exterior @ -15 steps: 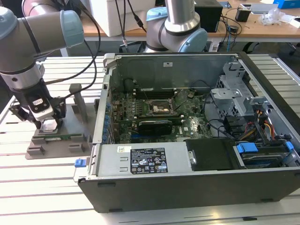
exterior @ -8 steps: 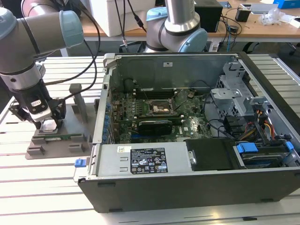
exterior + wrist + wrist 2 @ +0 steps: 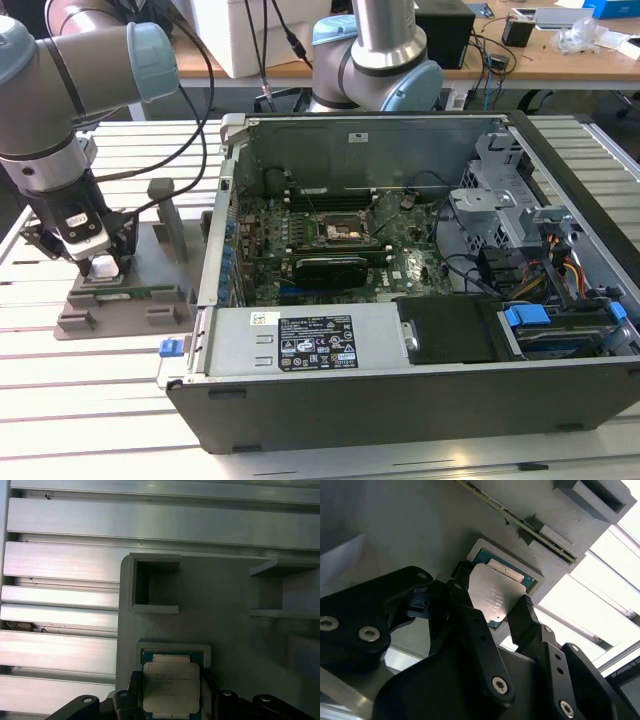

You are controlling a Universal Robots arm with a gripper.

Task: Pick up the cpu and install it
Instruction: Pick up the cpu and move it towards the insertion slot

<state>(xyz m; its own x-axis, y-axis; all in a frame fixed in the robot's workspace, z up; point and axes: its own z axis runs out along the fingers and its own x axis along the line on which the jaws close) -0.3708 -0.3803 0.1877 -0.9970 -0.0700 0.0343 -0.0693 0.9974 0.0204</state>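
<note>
Soft even light; glare whitens the slats (image 3: 616, 550).

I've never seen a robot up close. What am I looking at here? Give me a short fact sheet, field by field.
gripper: lowered onto the grey holder, at the exterior view's left
cpu: silver square over a square pocket of the holder, right at the gripper in both wrist views
computer case: open, lying beside the holder toward the exterior view's right
circuit board: green, inside the case, apart from the gripper
table: slatted metal, bearing holder and case
</note>
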